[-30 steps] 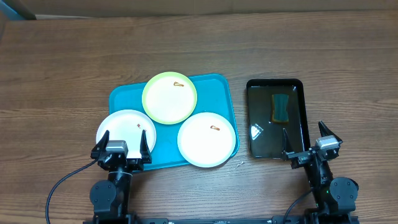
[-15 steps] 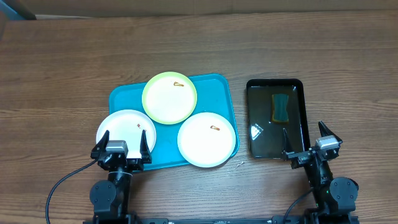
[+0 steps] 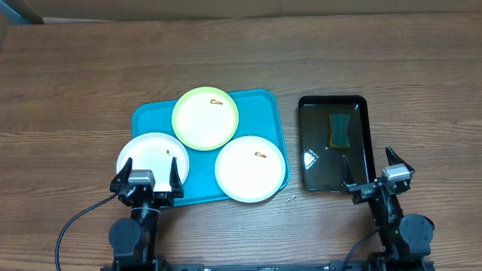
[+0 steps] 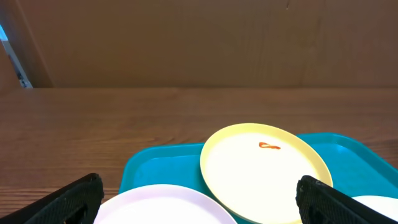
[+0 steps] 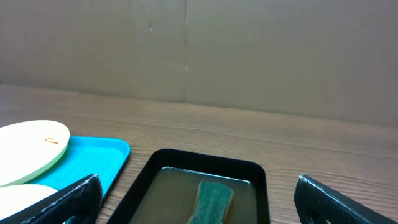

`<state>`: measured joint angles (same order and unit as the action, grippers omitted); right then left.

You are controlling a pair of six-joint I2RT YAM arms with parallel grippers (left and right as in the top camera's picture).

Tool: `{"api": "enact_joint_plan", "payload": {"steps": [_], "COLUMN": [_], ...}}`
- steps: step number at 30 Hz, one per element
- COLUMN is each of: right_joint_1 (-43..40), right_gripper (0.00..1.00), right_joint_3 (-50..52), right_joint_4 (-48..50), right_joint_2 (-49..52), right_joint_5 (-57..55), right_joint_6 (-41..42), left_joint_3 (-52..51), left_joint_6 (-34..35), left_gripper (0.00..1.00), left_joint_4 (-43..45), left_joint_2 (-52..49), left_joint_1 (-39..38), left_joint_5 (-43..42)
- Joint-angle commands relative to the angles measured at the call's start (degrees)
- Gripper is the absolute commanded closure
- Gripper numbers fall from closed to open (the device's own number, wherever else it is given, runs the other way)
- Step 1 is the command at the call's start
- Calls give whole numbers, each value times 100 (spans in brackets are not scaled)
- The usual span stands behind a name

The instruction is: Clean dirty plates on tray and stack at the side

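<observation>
Left claw (image 3: pixel 149 168) and right claw (image 3: pixel 369 170) both stand wide, holding nothing. Three plates lie on the turquoise tray (image 3: pixel 151 117): yellow-green plate (image 3: pixel 205 118) at the back, two white plates (image 3: pixel 251 168) in front, one under the left claw.

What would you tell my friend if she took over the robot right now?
Left gripper: open, empty, at the near edge of the left white plate.
Right gripper: open, empty, at the near end of the black tray.
Things: all three plates lie on the turquoise tray, with the yellow-green plate at the back and the right white plate in front. Each has a small smear. A green sponge lies in the black tray.
Done: nothing cleaned or stacked.
Left: probably fetch the sponge, wipe each plate, stack them aside.
</observation>
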<state>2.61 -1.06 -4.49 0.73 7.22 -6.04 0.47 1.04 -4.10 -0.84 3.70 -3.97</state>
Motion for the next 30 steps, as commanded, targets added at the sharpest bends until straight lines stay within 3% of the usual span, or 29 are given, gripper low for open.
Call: {"api": "enact_joint_plan", "payload": {"steps": [1,22,27,30], "right_joint_1": [-22,-22,-22,-22], "right_gripper": [0,0,0,0], "right_joint_3": [59,59,59,59], "right_joint_4": [28,28,28,28], "right_joint_2": [-57,-57,-57,-57], "right_joint_5": [-4,-4,-4,-4], "right_joint_6": [-22,-22,-22,-22], "left_joint_3": [-20,-17,-17,2], "left_joint_6": [-129,-50,905,1478], "left_gripper": [0,0,0,0], "left_joint_4": [-17,-4,90,415], "left_joint_2": [57,57,57,57], "left_joint_1": [-52,-52,-52,-52], "left_joint_5": [66,-50,-133,-1097]}}
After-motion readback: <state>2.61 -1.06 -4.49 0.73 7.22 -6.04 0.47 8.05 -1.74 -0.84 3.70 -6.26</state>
